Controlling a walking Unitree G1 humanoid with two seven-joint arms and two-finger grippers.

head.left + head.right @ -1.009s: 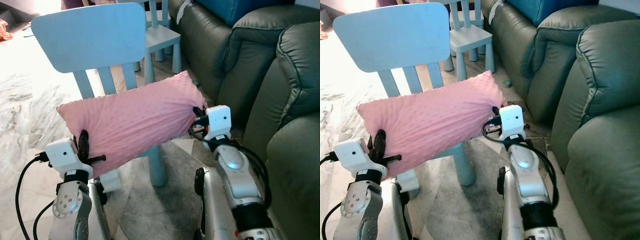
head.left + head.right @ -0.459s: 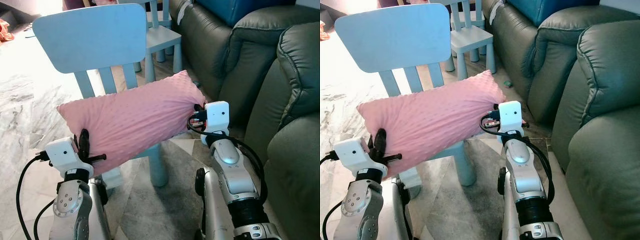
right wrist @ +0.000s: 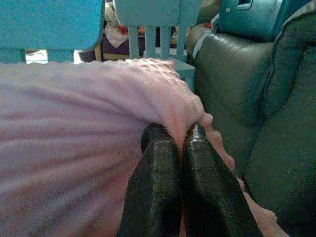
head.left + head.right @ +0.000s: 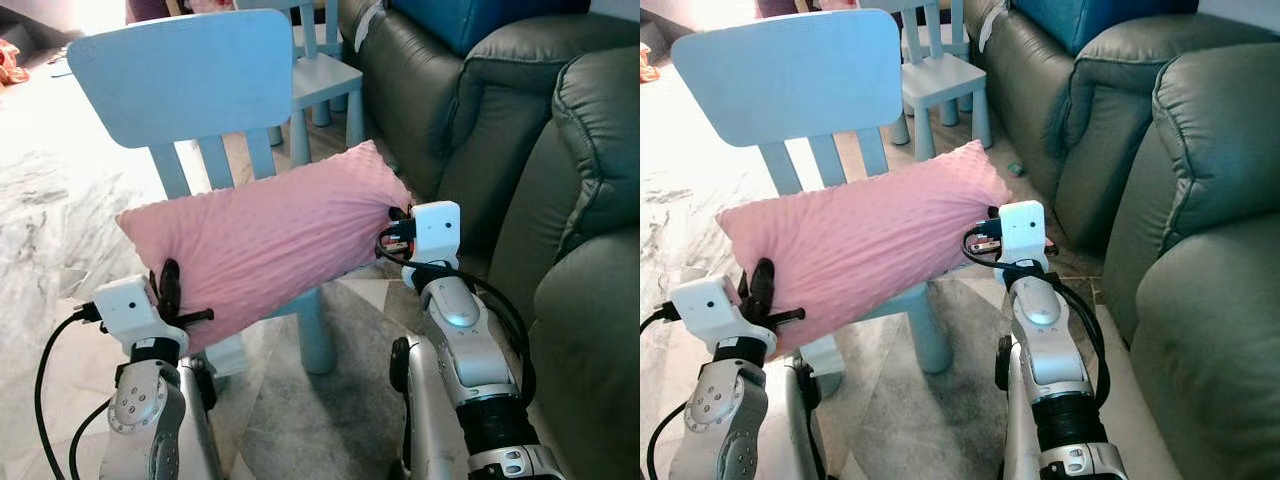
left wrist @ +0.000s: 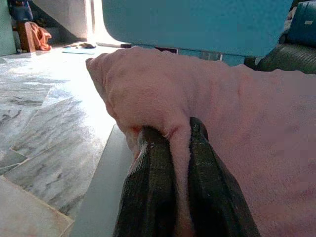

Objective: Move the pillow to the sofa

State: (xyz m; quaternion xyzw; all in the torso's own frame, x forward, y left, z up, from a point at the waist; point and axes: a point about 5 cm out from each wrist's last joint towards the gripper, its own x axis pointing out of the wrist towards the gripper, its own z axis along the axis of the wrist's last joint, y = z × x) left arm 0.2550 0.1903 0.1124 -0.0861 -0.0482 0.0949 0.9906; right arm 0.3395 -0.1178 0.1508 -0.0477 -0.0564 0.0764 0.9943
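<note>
Barely shifted since a second ago: right gripper (image 4: 393, 228) edged slightly left. Pink pillow (image 4: 265, 243) held aloft before the blue chair (image 4: 195, 85), jaws of left gripper (image 4: 168, 290) and right clamped on opposite ends. Green sofa (image 4: 590, 200) waiting at right, carry not yet begun.

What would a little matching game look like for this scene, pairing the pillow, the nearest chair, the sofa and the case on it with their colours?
Things:
1. pillow
2. nearest chair
3. sofa
4. case on the sofa

Colours:
A. dark grey-green
B. pink
C. deep blue
D. light blue

Pairs: 1-B, 2-D, 3-A, 4-C.

The left gripper and right gripper each pinch one end of the pillow, holding it in front of the chair.
</note>
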